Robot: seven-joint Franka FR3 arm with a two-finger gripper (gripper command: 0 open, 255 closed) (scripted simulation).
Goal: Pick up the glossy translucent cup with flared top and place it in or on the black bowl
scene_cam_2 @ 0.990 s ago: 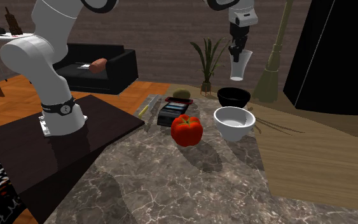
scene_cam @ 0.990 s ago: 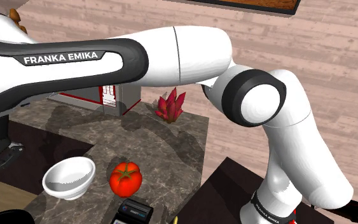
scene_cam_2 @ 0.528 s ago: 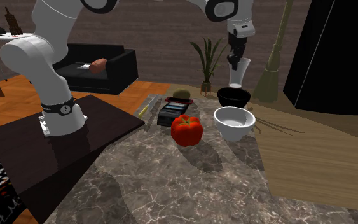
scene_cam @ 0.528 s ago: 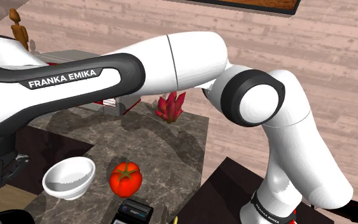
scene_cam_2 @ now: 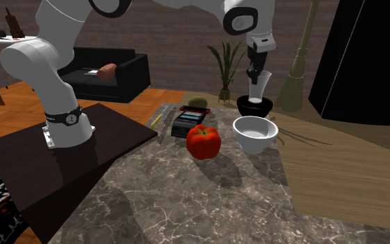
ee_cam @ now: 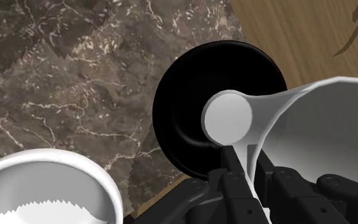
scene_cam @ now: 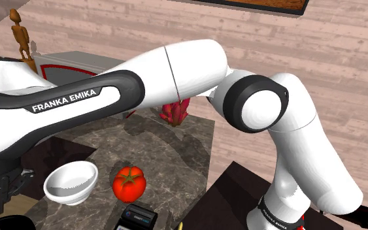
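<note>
Tool (scene_cam_2: 253, 72): black, two-fingered, pointing straight down, clamped on the rim of the cup (scene_cam_2: 258, 87). In the wrist view the tool (ee_cam: 247, 167) pinches one side of the cup wall, one finger inside and one outside; a grip on the lip leaves the base free to go down first.

Cup (ee_cam: 292, 121): carried upright, mouth up, directly over the black bowl (scene_cam_2: 245, 109). Its round base sits centred against the dark hollow of the black bowl (ee_cam: 184, 108), at about rim level in the second exterior view; whether it touches the bowl cannot be told. Held so, it looks lined up for release, a judgement only.

Appearance of cup: pale whitish, glossy, small flat round base, wall widening steadily to a broad flared top; thin-walled.

Black bowl: on the dark marbled desk (scene_cam_2: 186, 201), at its far edge, just beyond the white bowl (scene_cam_2: 255, 144).

White bowl: near side of the black bowl, close beside it, so the descent has little room on that side.

Tomato (scene_cam_2: 204, 142): red, to the second exterior view's left of the white bowl, clear of the path.
</note>
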